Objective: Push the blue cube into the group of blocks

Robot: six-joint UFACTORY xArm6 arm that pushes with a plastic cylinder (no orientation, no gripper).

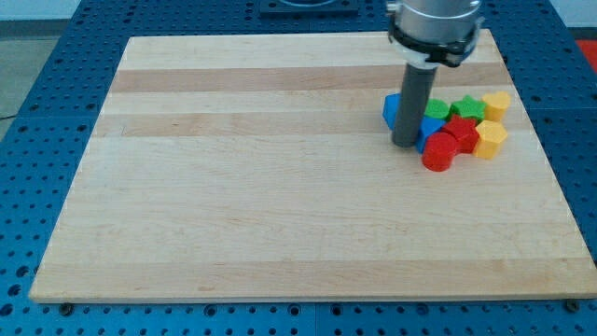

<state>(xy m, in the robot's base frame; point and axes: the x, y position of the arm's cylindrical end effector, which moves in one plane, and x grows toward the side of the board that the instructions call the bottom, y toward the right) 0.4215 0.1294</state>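
Standing at the left edge of the cluster near the board's (280, 233) upper right, my tip (405, 145) holds nothing and partly hides the blue cube (392, 110) behind it, which touches the blue (432, 127) and green blocks.

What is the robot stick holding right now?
Nothing. I only have a rod, and it cannot hold things. My tip rests on the board, right in front of the blue cube at the view's left edge of the group of blocks.
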